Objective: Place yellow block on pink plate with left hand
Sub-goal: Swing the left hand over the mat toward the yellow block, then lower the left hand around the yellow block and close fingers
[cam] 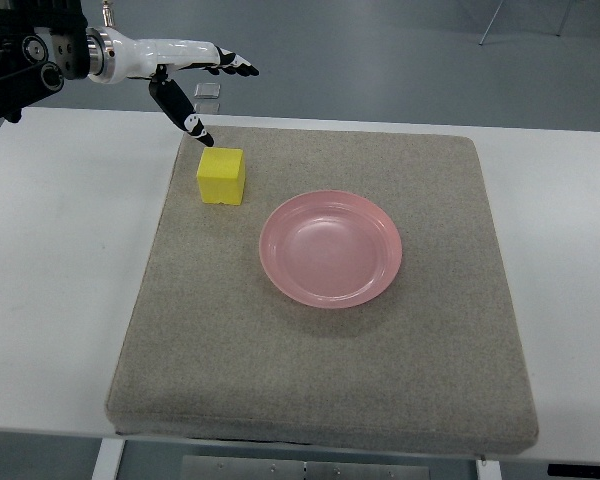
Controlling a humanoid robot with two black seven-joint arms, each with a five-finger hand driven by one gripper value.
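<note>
The left hand hangs spread and empty at the far left, thumb tip just above the block, fingers reaching right past it. The block sits on the mat, just left and slightly far of the plate, which holds nothing. To grasp well, the hand should probably drop lower, bracket opposite faces squarely, then close firmly before lifting. No brand, label or writing is readable anywhere.
</note>
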